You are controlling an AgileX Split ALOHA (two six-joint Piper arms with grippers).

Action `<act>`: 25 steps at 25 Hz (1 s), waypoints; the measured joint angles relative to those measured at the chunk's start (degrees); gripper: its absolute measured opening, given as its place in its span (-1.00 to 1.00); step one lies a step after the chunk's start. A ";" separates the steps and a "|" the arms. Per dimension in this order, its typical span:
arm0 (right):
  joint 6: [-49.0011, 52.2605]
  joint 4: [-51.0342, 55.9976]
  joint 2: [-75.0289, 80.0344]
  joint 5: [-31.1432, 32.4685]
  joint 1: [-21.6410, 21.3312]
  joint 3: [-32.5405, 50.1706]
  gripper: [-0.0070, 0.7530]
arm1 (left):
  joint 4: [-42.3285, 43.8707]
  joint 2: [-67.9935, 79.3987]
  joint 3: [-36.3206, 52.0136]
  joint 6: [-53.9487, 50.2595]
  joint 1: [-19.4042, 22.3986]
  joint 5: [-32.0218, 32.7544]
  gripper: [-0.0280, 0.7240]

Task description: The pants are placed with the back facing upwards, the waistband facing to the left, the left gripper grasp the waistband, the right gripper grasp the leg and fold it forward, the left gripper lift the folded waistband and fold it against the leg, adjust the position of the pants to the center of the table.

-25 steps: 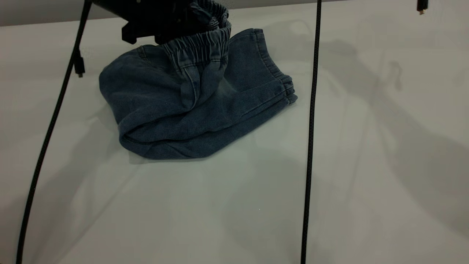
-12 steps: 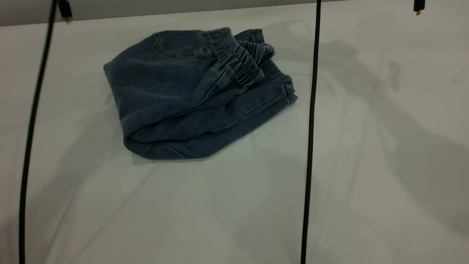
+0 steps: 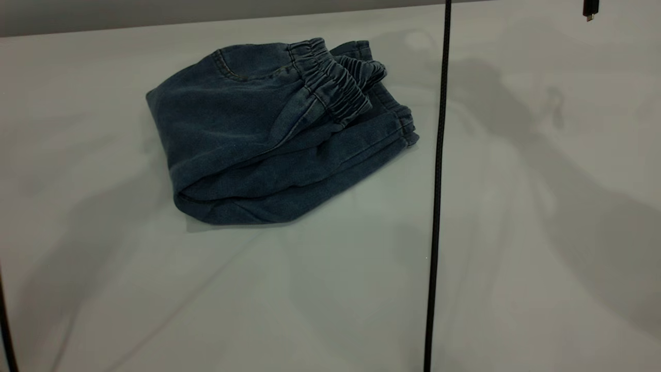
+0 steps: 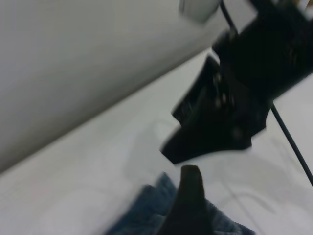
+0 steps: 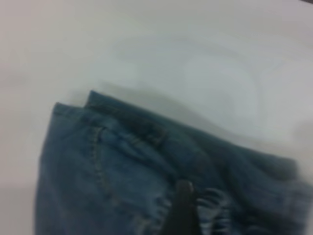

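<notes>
The left hand (image 4: 188,196), grip state unclear, seemingly hovers above the folded pants (image 3: 268,139), touching nothing.

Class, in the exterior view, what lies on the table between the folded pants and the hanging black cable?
Nothing: bare table separates the pants from the cable, exterior view.

- A broad, smooth, pale surface (image 3: 330,299) fills nearly the whole exterior view, plain and glossy.
- Along the top edge of the frame runs a darker grey wall strip (image 3: 155,13), widest at upper left and thinning out toward the upper right.
- Soft grey shadows sprawl across the right side and lower left of the frame.
- A thin black cable (image 3: 438,206) hangs straight down right of centre.
- A small dark connector (image 3: 590,9) dangles at the upper right corner.
</notes>
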 joint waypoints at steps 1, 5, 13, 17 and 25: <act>0.00 0.96 0.00 0.00 0.56 0.52 0.44 | 0.97 -1.86 0.00 -0.98 0.47 -0.49 0.56; -0.29 3.13 0.00 0.00 3.13 4.27 0.44 | 1.42 -8.02 0.00 -1.45 1.14 -3.76 0.55; -5.74 2.94 0.02 -0.02 9.21 10.19 0.44 | 1.24 -10.83 -0.05 -1.19 1.08 -5.78 0.55; -5.99 -1.10 0.02 0.00 11.87 13.10 0.44 | 1.25 -10.83 -0.05 -1.16 1.08 -5.79 0.55; -0.76 -12.39 2.29 0.05 15.92 14.88 0.44 | 1.21 -10.83 -0.05 -1.12 1.08 -3.93 0.55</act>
